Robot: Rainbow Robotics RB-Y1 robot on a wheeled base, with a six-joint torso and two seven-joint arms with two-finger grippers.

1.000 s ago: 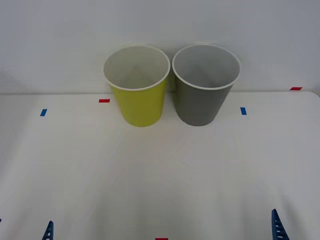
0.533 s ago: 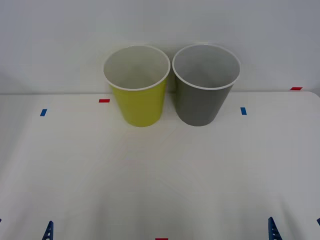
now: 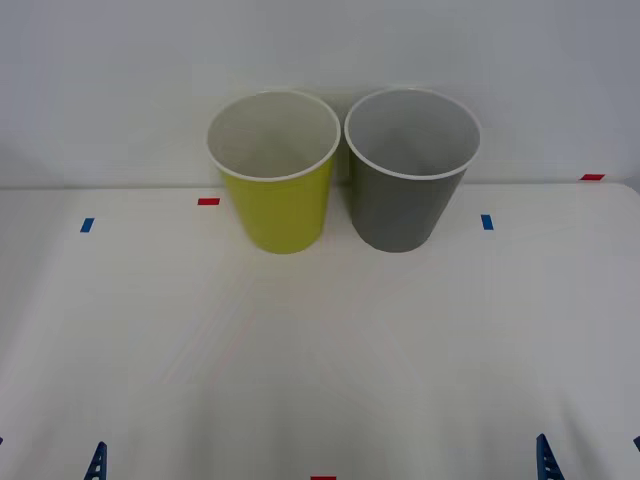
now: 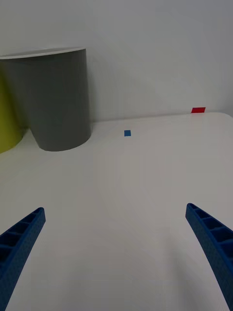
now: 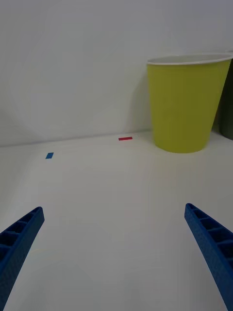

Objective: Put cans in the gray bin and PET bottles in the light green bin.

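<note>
Waiting low at the white worktop [image 3: 320, 340] — both hands [image 4: 116, 252] [image 5: 114, 252] wide, empty — before the round gray plastic bin [image 3: 408, 190] and yellow-green plastic bin [image 3: 277, 190], nothing left to sort, apparently.

My workspace: a plain white table against a bare wall.
Before me the smooth white tabletop [image 3: 320, 350] meets a pale grey-white wall [image 3: 320, 50], evenly lit. Small red tape marks [image 3: 208, 201] and small blue tape marks [image 3: 87, 225] dot the surface.
</note>
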